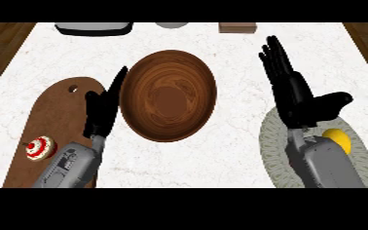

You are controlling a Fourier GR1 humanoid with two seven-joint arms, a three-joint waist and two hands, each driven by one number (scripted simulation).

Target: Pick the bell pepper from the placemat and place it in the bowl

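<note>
Both my forearms come in from six o'clock. My right hand (293, 93) is spread wide, fingers straight toward twelve and thumb toward three, holding nothing. Just below the thumb, at about four o'clock, the yellow bell pepper (338, 140) lies on the woven placemat (271, 141). My left hand (104, 108) is open edge-on against the nine o'clock rim of the wooden bowl (168, 94), over a cutting board (54, 107) carrying a small red-and-white thing (40, 147). No writing is readable anywhere.

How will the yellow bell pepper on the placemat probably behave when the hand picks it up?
The bell pepper looks rounded and smooth, so it may roll on the placemat or slip between the fingers. Half of it is hidden behind the right hand's forearm, so its shape is uncertain.
</note>
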